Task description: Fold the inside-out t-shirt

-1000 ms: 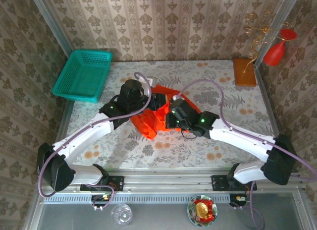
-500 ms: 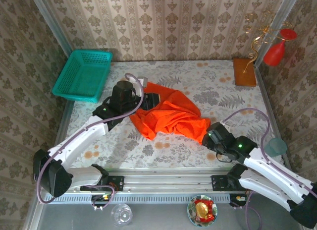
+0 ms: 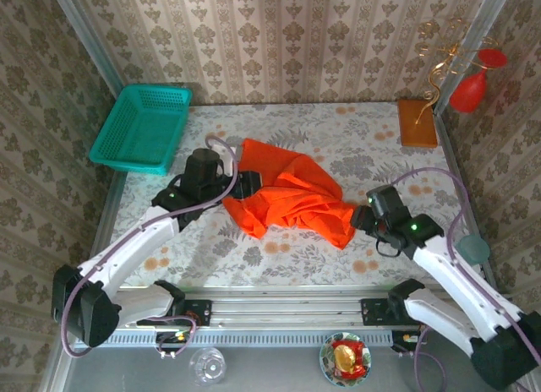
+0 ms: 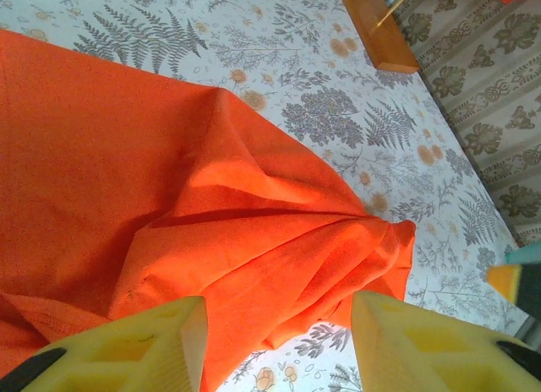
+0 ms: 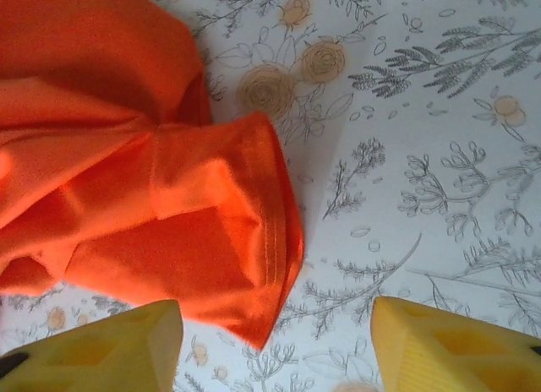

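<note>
A teal plastic mesh basket (image 3: 142,127) sits at the far left corner of the grey floral-printed tablecloth (image 3: 355,130); a flat brown-orange wooden block (image 3: 418,123) lies at the far right corner; beyond it a curled gold wire ornament (image 3: 441,50) stands beside a glossy red vase (image 3: 470,88), against damask wallpaper (image 3: 279,37); on the near ledge, a clear glass dish (image 3: 208,365) and a small plate (image 3: 325,358) holding a red-and-gold wrapped sweet (image 3: 346,356) sit apart.
</note>
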You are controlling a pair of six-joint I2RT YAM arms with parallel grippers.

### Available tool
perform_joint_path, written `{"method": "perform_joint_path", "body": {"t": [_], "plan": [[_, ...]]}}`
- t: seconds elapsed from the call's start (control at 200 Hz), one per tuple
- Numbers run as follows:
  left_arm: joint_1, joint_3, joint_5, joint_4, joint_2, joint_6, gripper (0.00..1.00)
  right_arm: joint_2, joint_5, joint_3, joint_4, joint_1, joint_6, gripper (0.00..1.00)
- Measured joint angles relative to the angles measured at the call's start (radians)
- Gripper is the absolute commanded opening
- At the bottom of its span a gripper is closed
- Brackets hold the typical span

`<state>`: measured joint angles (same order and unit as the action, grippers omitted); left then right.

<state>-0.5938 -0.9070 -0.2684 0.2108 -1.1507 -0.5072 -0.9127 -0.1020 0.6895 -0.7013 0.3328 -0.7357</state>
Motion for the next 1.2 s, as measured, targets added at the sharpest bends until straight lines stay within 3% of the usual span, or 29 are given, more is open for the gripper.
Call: {"method": "perform_joint_path", "body": {"t": [0.2, 0.41, 0.48, 0.53, 0.625, 0.705, 0.93, 1.2], "plan": [[0.022, 0.037, 0.0, 0.026, 0.035, 0.007, 0.49, -0.267, 0.306, 0.008, 0.188, -0.238, 0.092, 0.59], [0.032, 0.045, 0.013, 0.079, 0.052, 0.038, 0.49, -0.518, 0.477, 0.078, 0.285, -0.306, 0.147, 0.58], [0.031, 0.045, 0.032, 0.119, 0.05, 0.052, 0.49, -0.566, 0.505, 0.09, 0.314, -0.312, 0.16, 0.53], [0.029, 0.045, 0.052, 0.146, 0.044, 0.059, 0.49, -0.586, 0.523, 0.09, 0.332, -0.314, 0.172, 0.38], [0.017, 0.045, 0.098, 0.193, 0.008, 0.059, 0.5, -0.597, 0.554, 0.089, 0.356, -0.316, 0.175, 0.12], [0.004, 0.053, 0.119, 0.205, -0.029, 0.055, 0.51, -0.597, 0.575, 0.089, 0.374, -0.315, 0.186, 0.0], [-0.005, 0.06, 0.175, 0.217, -0.171, -0.047, 0.51, -0.531, 0.588, 0.07, 0.378, -0.316, 0.187, 0.0], [-0.061, -0.168, 0.335, 0.338, -0.399, -0.151, 0.54, -0.385, 0.58, 0.043, 0.354, -0.315, 0.183, 0.0]]}}
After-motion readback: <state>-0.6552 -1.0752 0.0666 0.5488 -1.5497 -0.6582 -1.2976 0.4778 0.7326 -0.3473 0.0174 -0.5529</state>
